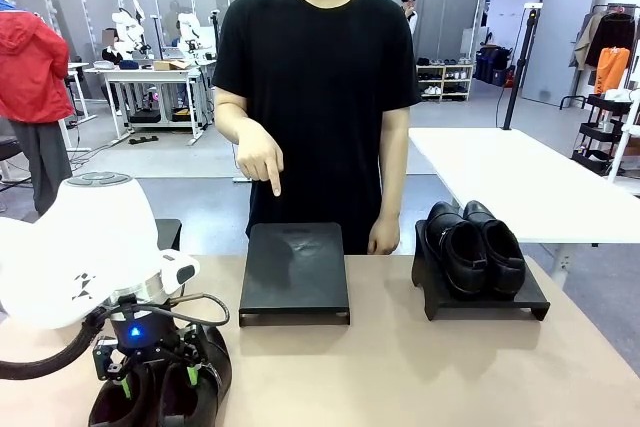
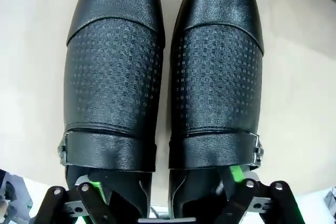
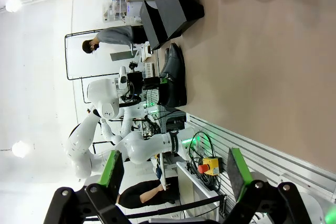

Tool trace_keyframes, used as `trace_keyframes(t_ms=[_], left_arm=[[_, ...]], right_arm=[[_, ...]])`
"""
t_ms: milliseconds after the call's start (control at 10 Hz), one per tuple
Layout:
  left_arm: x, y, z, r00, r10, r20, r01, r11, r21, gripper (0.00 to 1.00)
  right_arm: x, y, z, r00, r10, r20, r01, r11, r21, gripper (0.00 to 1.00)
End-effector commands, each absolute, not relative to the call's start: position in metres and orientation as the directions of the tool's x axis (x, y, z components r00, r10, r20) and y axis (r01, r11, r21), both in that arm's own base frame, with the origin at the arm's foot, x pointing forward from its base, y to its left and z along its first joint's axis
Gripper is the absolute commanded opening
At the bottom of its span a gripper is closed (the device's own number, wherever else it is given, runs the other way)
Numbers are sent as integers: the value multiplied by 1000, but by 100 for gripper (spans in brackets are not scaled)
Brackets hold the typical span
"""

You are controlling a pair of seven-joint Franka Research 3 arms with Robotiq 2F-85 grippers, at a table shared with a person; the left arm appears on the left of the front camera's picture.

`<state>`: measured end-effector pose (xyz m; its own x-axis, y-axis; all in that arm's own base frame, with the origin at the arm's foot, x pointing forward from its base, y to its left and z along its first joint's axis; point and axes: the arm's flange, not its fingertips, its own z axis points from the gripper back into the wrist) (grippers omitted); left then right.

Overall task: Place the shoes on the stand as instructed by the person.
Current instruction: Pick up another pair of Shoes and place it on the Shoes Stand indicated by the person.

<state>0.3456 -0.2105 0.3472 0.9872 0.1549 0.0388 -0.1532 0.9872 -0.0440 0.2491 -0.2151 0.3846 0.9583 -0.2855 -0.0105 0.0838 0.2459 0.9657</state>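
Pointing hand (image 1: 262, 159): raised over the far edge of the counter (image 1: 400, 372), index finger aimed down at the middle stand (image 1: 295, 272).
Person (image 1: 318, 97): stands at the far edge, facing my cameras, just behind the middle stand.
Other hand (image 1: 383, 235): hangs at the far edge, between the two stands.
Middle stand: dark and flat-topped, at the middle of the far edge.
Right stand (image 1: 525, 305): at the far right of the counter, apart from the middle stand.
Plain pair (image 1: 475, 247): on the right stand, shoes touching side by side, toes toward the far edge.
Buckled pair (image 2: 163, 77): at the near left corner of the counter, shoes side by side. In the left wrist view the toes point away from the fingers. Each shoe has a strap (image 2: 110, 150), and a metal buckle (image 2: 256, 149) shows on its outer side.
Left gripper (image 2: 166, 179): down on the buckled pair, jaws wide. I see one green pad inside each shoe's opening, with the shoes' two inner walls between the pads. I see no squeeze on the leather.
Right gripper (image 3: 175, 156): jaws wide, nothing between the pads. Its view has the counter turned sideways.
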Motion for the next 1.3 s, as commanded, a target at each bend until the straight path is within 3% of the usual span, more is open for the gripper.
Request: trace_keyframes(t_ms=[0, 100, 200, 500, 600, 1200], left_arm=[[215, -125, 289, 989, 135, 60, -133, 990, -35, 40], [214, -126, 288, 992, 114, 43, -113, 993, -29, 30], [213, -126, 288, 993, 112, 39, -111, 993, -26, 0], [212, -124, 289, 992, 121, 34, -121, 993, 1, 4], [211, -123, 289, 992, 124, 29, -124, 992, 1, 0], [214, -114, 302, 991, 126, 46, -125, 992, -27, 0]], right_arm=[[246, -216, 387, 962, -274, -1, 72, 249, 966, 100], [246, -216, 387, 962, -274, -1, 72, 249, 966, 100], [246, -216, 387, 962, -274, -1, 72, 249, 966, 100], [246, -216, 387, 962, -274, -1, 72, 249, 966, 100], [246, -216, 387, 962, -274, -1, 72, 249, 966, 100], [246, -216, 387, 962, -274, -1, 72, 249, 966, 100]])
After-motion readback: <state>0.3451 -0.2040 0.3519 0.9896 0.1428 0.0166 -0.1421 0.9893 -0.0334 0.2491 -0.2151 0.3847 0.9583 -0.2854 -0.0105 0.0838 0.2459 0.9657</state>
